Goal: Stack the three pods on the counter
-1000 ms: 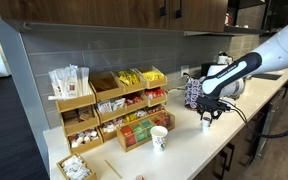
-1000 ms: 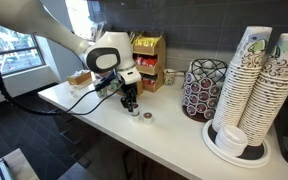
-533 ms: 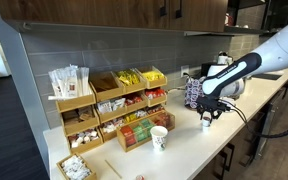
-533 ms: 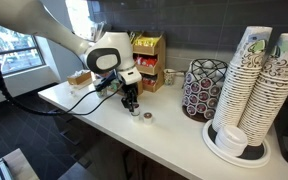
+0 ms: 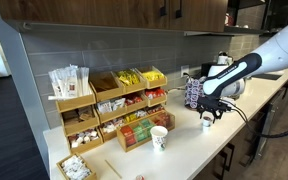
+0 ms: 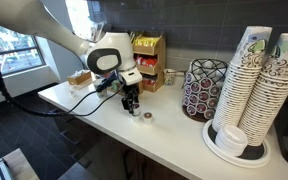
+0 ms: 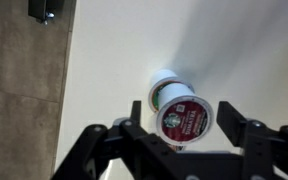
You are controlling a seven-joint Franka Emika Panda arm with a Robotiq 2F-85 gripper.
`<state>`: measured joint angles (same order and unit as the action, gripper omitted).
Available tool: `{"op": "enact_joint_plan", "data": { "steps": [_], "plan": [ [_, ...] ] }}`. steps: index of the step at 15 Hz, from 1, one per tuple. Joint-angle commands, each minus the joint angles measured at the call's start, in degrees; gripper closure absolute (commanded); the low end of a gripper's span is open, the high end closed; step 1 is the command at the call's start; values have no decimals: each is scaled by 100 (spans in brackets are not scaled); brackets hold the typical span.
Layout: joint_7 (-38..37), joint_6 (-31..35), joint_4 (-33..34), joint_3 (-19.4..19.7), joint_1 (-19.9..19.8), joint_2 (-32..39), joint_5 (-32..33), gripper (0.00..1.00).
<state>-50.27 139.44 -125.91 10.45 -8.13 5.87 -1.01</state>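
In the wrist view a pod with a dark red printed top [image 7: 184, 117] stands between my gripper's [image 7: 182, 113] two fingers, with a gap on each side. The gripper is open and not touching it. A second pod, whitish with a green rim [image 7: 165, 88], sits on the cream counter [image 7: 114, 70] directly under it. In both exterior views the gripper [image 6: 132, 106] [image 5: 207, 121] points straight down at the counter [image 6: 94, 112]. One small pod [image 6: 147, 117] sits beside it. This is the third pod.
A wire pod rack [image 6: 205, 90] and tall stacks of paper cups [image 6: 256, 85] stand further along the counter. A white printed paper cup [image 5: 159, 138] and wooden snack shelves [image 5: 114, 105] are on the other side. The counter's front edge [image 6: 104, 130] runs close by.
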Motion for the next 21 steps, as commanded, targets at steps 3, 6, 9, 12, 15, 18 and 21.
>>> {"op": "enact_joint_plan", "data": {
  "steps": [3,6,9,12,15,18,21],
  "plan": [
    [-141,131,27,89,-5,14,164,0],
    [-468,151,173,169,-6,144,417,0],
    [-461,72,149,158,-13,50,435,0],
    [-528,74,176,167,-10,79,473,0],
    [-537,77,177,168,-9,87,475,0],
    [-484,140,302,196,-77,223,288,0],
    [-470,93,450,235,-126,340,229,0]
  ]
}}
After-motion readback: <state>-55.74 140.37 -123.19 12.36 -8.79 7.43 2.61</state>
